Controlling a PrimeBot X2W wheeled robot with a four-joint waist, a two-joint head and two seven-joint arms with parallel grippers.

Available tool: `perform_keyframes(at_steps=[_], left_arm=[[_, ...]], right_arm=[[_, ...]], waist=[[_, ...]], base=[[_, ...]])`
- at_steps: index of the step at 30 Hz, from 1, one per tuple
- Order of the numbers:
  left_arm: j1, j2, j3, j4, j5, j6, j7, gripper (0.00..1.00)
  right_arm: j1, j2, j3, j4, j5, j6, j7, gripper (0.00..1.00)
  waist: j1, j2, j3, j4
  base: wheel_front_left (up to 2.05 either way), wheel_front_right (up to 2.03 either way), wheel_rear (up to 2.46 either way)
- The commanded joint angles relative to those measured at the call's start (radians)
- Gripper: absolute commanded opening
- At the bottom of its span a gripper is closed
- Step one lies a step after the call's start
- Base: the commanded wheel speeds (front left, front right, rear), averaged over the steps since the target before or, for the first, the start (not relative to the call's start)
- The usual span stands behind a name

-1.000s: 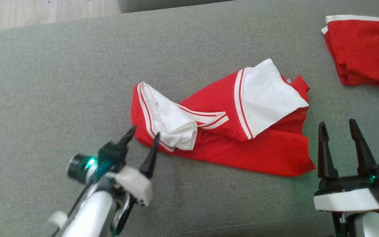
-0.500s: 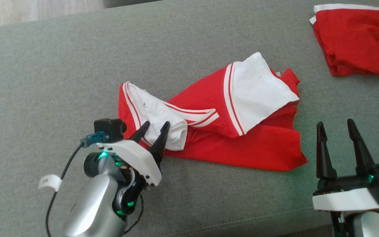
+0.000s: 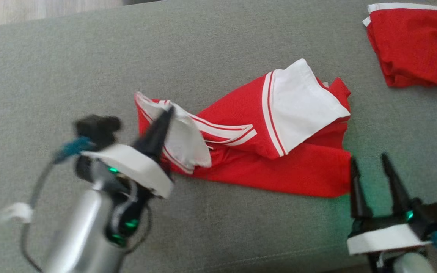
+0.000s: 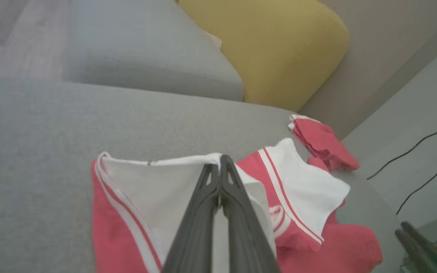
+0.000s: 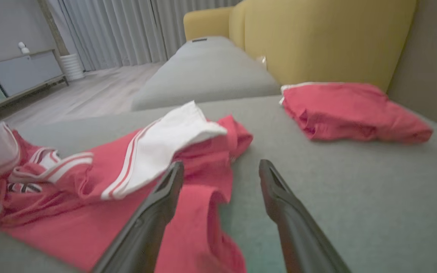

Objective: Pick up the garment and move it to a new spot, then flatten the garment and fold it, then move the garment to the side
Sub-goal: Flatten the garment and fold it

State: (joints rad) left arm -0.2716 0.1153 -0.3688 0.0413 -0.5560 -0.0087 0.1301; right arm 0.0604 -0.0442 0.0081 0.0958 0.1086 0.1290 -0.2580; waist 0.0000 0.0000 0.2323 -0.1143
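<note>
Newly closed, the left pincer pinches the garment by its white edge; the right pincer gapes nearby.

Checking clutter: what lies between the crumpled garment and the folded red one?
Only bare grey cushion, seen in head view, separates the crumpled garment from the folded garment.
</note>
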Motion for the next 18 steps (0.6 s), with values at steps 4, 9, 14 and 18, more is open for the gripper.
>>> perform_keyframes(at_steps=[4,9,14,18], left_arm=[[-0.044,0.058,0.106,-0.107,-0.030,0.009,-0.007,0.00],[-0.067,0.120,0.205,-0.156,-0.042,0.027,-0.030,0.00],[-0.061,0.164,0.308,-0.212,-0.031,0.070,-0.085,0.00],[-0.042,0.182,0.372,-0.239,-0.033,0.096,-0.120,0.00]], right_arm=[[0.009,-0.028,0.060,0.031,0.037,0.002,-0.004,1.00],[0.004,-0.072,0.103,0.089,0.058,0.002,-0.004,1.00],[-0.007,-0.093,0.116,0.111,0.073,0.002,-0.004,1.00],[-0.006,-0.104,0.129,0.121,0.080,0.002,-0.004,1.00]], waist=[[0.0000,0.0000,0.014,0.012],[0.0000,0.0000,0.031,0.009],[0.0000,0.0000,0.034,0.004],[0.0000,0.0000,0.029,0.012]], base=[[0.00,0.00,0.00],[0.00,0.00,0.00],[0.00,0.00,0.00],[0.00,0.00,0.00]])
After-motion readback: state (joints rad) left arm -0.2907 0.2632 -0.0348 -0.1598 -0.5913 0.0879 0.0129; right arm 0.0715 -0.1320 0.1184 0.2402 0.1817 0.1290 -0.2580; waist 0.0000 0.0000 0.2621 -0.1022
